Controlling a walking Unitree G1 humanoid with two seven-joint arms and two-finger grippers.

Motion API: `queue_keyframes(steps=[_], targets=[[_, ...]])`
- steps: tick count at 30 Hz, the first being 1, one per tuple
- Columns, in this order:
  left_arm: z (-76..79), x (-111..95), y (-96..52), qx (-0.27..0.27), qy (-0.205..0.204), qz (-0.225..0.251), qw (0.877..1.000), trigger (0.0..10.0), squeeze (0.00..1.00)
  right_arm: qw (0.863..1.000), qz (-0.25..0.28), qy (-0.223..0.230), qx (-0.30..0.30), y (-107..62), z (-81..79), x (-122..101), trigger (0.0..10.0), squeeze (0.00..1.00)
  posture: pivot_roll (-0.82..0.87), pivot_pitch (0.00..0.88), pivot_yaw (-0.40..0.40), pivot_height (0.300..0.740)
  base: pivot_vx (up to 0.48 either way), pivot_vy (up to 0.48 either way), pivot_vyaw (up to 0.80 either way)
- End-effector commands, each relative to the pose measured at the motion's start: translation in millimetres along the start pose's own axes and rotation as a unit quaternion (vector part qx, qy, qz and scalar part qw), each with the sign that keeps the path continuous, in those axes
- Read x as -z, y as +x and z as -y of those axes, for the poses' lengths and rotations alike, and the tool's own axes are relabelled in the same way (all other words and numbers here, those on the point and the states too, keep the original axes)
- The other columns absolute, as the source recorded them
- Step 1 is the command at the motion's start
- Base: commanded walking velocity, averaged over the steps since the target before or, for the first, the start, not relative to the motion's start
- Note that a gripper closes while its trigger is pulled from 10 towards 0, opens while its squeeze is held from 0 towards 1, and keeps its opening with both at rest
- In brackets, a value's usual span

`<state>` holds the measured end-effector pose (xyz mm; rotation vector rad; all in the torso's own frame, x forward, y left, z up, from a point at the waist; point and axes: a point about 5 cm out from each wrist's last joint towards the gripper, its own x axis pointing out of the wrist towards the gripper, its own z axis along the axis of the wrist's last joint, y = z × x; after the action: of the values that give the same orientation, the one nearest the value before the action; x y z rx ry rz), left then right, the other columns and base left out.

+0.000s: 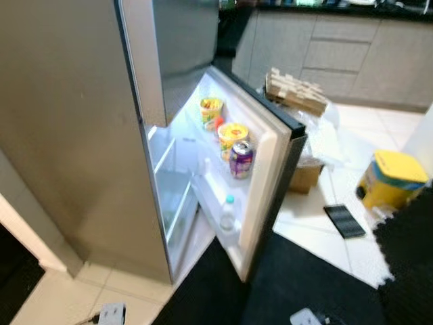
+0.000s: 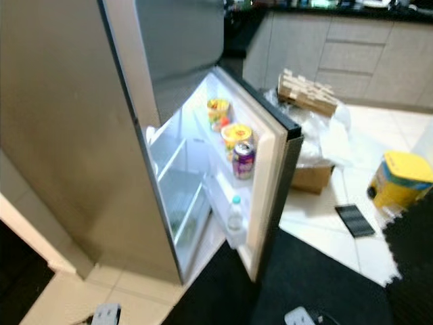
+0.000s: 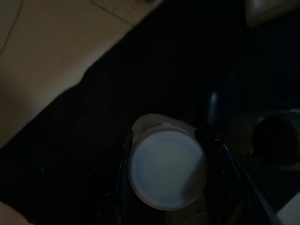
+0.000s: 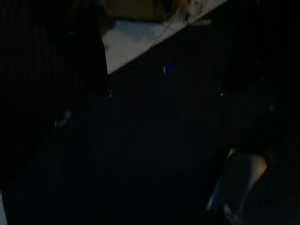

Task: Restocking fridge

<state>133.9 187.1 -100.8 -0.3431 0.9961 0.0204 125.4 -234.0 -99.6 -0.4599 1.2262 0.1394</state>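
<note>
Left gripper [image 3: 166,206] gripping one bottle [image 3: 166,168], two door cups [image 1: 233,133]

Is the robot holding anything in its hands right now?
Yes. The left gripper holds a pale-capped container, its jaws on either side just below the cap. The right wrist view is too dark to tell.
</note>
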Motion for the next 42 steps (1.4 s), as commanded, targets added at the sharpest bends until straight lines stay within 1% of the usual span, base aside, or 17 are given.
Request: queue_keyframes(steps=[1, 8, 10, 15, 16, 17, 21, 22, 23, 27, 28, 31, 32, 35, 37, 38, 42], targets=[[10.8, 6.6, 1.9, 0.026, -0.008, -0.010, 1.000, 10.0, 0.00, 1.000, 0.005, 0.006, 0.002, 0.3, 0.1, -3.6, 10.0, 0.00, -0.06, 0.000, 0.012, 0.740, 0.000, 0.000, 0.00], [9.4, 9.5, 0.8, 0.030, 0.006, -0.020, 0.999, 10.0, 0.00, 1.000, 0.020, 0.013, 0.006, 0.3, 2.4, -9.2, 10.0, 0.00, -0.06, 0.000, 0.013, 0.740, 0.000, -0.355, 0.00], [7.9, 9.3, 0.6, 0.020, -0.003, -0.017, 1.000, 10.0, 0.00, 0.997, 0.071, 0.041, 0.015, -0.3, 11.2, -31.6, 10.0, 0.00, -0.06, 0.000, 0.013, 0.740, 0.000, -0.405, 0.00], [8.0, 9.0, 0.7, 0.020, -0.008, -0.015, 1.000, 10.0, 0.00, 0.992, 0.112, 0.065, 0.013, -1.9, 17.1, -49.9, 10.0, 0.00, -0.06, 0.000, 0.012, 0.740, 0.000, -0.068, 0.00], [7.7, 8.4, 0.8, 0.019, -0.009, -0.015, 1.000, 10.0, 0.00, 0.979, 0.179, 0.092, -0.015, -6.4, 22.0, -81.0, 10.0, 0.00, -0.06, 0.000, 0.012, 0.740, 0.000, 0.000, 0.00], [7.8, 7.8, 0.9, 0.019, -0.009, -0.014, 1.000, 10.0, 0.00, 0.973, 0.208, 0.098, -0.034, -9.3, 22.7, -95.6, 10.0, 0.00, -0.07, 0.000, 0.011, 0.740, 0.000, 0.000, 0.00], [8.1, 7.3, 1.1, 0.019, -0.010, -0.013, 1.000, 10.0, 0.00, 0.966, 0.234, 0.095, -0.053, -12.5, 22.3, -109.0, 10.0, 0.00, -0.07, 0.000, 0.011, 0.740, 0.000, 0.000, 0.00], [8.7, 7.3, 1.3, 0.020, -0.010, -0.013, 1.000, 10.0, 0.00, 0.958, 0.263, 0.090, -0.076, -16.6, 21.1, -123.3, 2.9, 0.00, -0.07, 0.000, 0.011, 0.740, 0.000, 0.000, 0.00], [9.1, 7.5, 1.4, 0.021, -0.010, -0.013, 1.000, 10.0, 0.00, 0.948, 0.289, 0.086, -0.105, -21.0, 18.4, -136.5, 0.0, 0.00, -0.07, 0.000, 0.011, 0.740, 0.000, 0.000, 0.00], [11.0, 8.0, 1.8, 0.023, -0.011, -0.013, 1.000, 10.0, 0.00, 0.910, 0.350, 0.052, -0.218, -35.6, 2.2, -169.6, 0.0, 0.00, -0.07, 0.000, 0.007, 0.740, 0.000, 0.000, 0.00], [11.0, 8.0, 1.8, 0.023, -0.011, -0.013, 1.000, 10.0, 0.00, 0.910, 0.350, 0.052, -0.218, -35.6, 2.2, -169.6, 0.0, 0.00, -0.07, 0.000, 0.007, 0.740, 0.000, 0.000, 0.00], [11.3, 8.5, 1.8, 0.024, -0.012, -0.014, 1.000, 10.0, 0.00, 0.886, 0.373, 0.023, -0.274, -43.8, -6.1, -181.8, 0.0, 0.00, -0.07, 0.000, 0.006, 0.740, 0.000, 0.000, 0.00], [11.3, 8.5, 1.8, 0.024, -0.012, -0.014, 1.000, 10.0, 0.00, 0.886, 0.373, 0.023, -0.274, -43.8, -6.1, -181.8, 0.0, 0.00, -0.07, 0.000, 0.006, 0.740, 0.000, 0.000, 0.00], [10.9, 8.9, 1.6, 0.023, -0.012, -0.014, 1.000, 10.0, 0.00, 0.864, 0.400, 0.004, -0.307, -53.2, -9.3, -196.2, 0.0, 0.00, -0.07, 0.000, 0.006, 0.740, 0.000, 0.000, 0.00], [10.9, 9.2, 1.5, 0.023, -0.012, -0.014, 1.000, 10.0, 0.00, 0.851, 0.435, 0.006, -0.293, -62.6, -3.4, -213.7, 0.2, 0.00, -0.07, 0.000, 0.005, 0.740, 0.000, 0.000, 0.00], [10.8, 9.3, 1.5, 0.023, -0.013, -0.014, 1.000, 10.0, 0.00, 0.844, 0.456, 0.007, -0.281, -68.7, 1.4, -223.6, 10.0, 0.00, -0.07, 0.000, 0.005, 0.740, 0.000, 0.000, 0.00], [11.1, 9.6, 1.5, 0.024, -0.014, -0.015, 1.000, 10.0, 0.00, 0.822, 0.508, 0.000, -0.258, -84.7, 13.5, -243.5, 10.0, 0.00, -0.07, 0.000, 0.003, 0.740, 0.000, 0.000, 0.00]])
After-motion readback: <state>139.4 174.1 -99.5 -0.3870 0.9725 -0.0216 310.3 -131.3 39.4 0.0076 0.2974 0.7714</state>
